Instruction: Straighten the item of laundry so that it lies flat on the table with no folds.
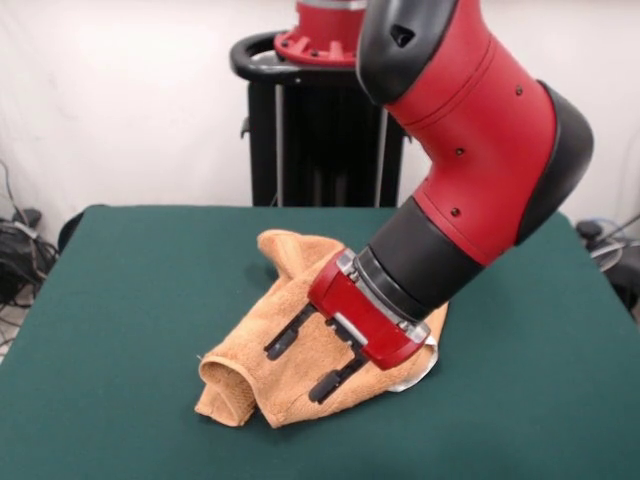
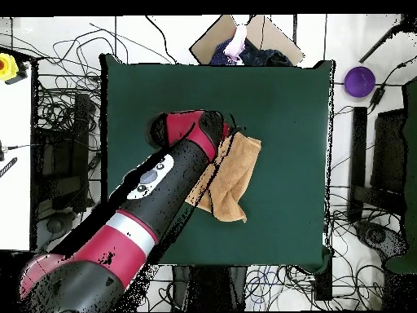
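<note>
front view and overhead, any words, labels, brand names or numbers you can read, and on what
None can be read in either view.
The arm: red and black shells, no lettering showing.
The towel: no print visible; no tag text can be made out.
The table: plain green surface, no marks.
The gripper, fingers apart: no label visible.

You're looking at a robotics lab: the green felt table (image 2: 285,98) is ringed by tangled cables (image 2: 57,106) on the floor, and a plain white wall (image 1: 120,100) stands behind it.
</note>
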Controlling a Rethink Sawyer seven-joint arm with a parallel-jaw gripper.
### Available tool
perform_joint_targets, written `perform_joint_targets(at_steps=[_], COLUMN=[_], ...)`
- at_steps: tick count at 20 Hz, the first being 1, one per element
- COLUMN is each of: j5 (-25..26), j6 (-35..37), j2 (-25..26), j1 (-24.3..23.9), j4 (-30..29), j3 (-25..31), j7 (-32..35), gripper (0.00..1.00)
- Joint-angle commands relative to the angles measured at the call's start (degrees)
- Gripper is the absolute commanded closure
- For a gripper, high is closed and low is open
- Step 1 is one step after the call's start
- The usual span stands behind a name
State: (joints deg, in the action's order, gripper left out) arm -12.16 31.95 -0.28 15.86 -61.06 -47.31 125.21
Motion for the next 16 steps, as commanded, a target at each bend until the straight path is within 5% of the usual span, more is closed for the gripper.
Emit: perform_joint_targets(at_steps=[1,16], j5=[-1.67,-3.37], j6=[1.93,-3.23], j2=[3.77,5.53], j1=[1.2,3.0], j4=[-0.62,-2.33], j3=[5.85,7.68], j7=[12.03,14.1], gripper=[0.0,0.0])
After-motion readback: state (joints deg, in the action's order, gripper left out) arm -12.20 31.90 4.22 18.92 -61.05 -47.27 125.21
